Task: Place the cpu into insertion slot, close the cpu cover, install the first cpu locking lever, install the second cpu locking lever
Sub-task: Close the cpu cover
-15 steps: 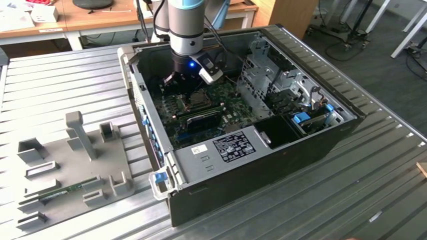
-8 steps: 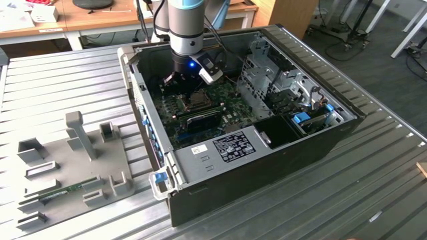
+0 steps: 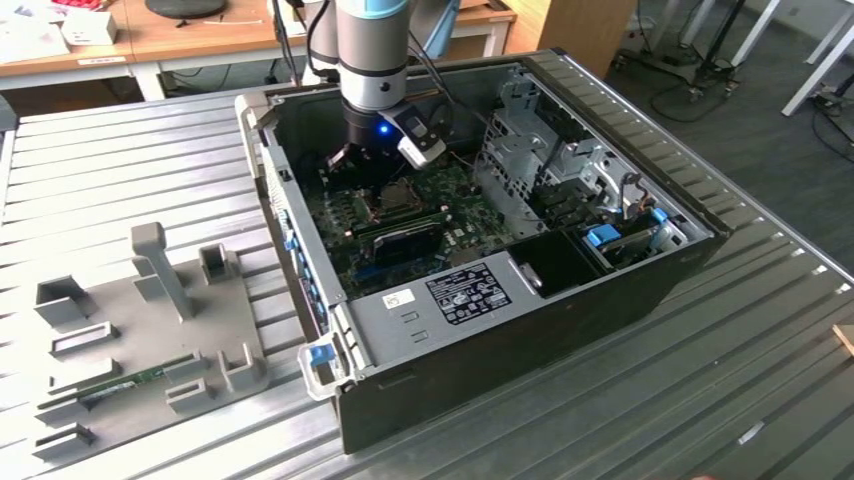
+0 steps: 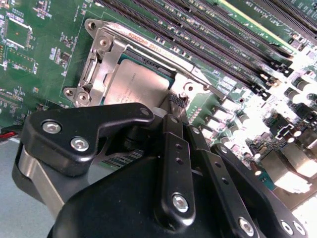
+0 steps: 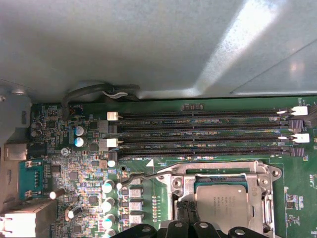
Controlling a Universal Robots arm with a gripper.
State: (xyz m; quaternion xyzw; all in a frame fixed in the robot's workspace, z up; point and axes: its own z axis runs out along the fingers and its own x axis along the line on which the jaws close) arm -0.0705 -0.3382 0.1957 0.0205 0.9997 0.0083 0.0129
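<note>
The cpu point(image 5: 220, 201), a flat grey square, lies seated in the insertion slot point(image 3: 398, 198) on the green motherboard point(image 5: 297, 203). The silvery cpu cover point(image 5: 224, 169) lies flat over it, framing the chip point(image 4: 141, 84) inside the cover point(image 4: 94, 69). A thin wire locking lever point(image 5: 143, 176) runs along the socket edge beside the memory slots, its handle end sticking out past the corner. My gripper point(image 4: 176, 105) hangs low over the socket's edge, its black fingers point(image 4: 171, 134) drawn together with their tips at the cover's rim beside the chip. It reaches down into the case point(image 3: 363, 165).
Several long black memory slots point(image 5: 208, 134) lie just beyond the socket, and capacitors point(image 5: 106, 188) stand beside it. The open computer case point(image 3: 641, 290) has tall walls and a drive cage point(image 3: 534, 150). A grey fixture plate point(image 3: 147, 330) lies at the exterior view's left.
</note>
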